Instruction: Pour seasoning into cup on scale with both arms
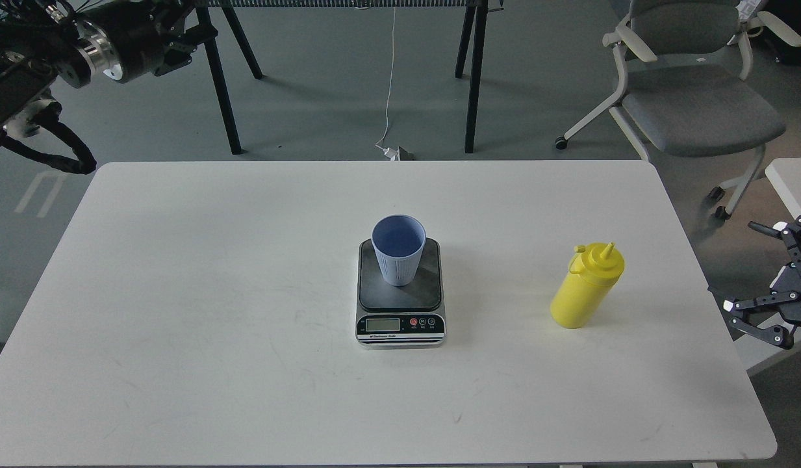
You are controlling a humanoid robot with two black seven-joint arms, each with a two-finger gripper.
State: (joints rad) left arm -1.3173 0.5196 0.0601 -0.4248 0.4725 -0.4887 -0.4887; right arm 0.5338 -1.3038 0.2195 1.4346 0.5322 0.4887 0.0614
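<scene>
The light blue cup (399,250) stands upright on the dark platform of the scale (400,318) at the table's middle. The yellow seasoning bottle (585,286) stands upright on the table to the right, cap tethered beside its nozzle. My right gripper (741,266) is at the right edge of the view, just off the table's right side. Its fingers are spread open and empty, about a bottle's height to the right of the bottle. My left gripper (179,42) is high at the far left, beyond the table's back corner. It is dark and its fingers cannot be told apart.
The white table (244,364) carries only the scale, cup and bottle. A grey office chair (692,97) stands behind the right corner. Black trestle legs (221,84) and a hanging white cable (390,84) are behind the table.
</scene>
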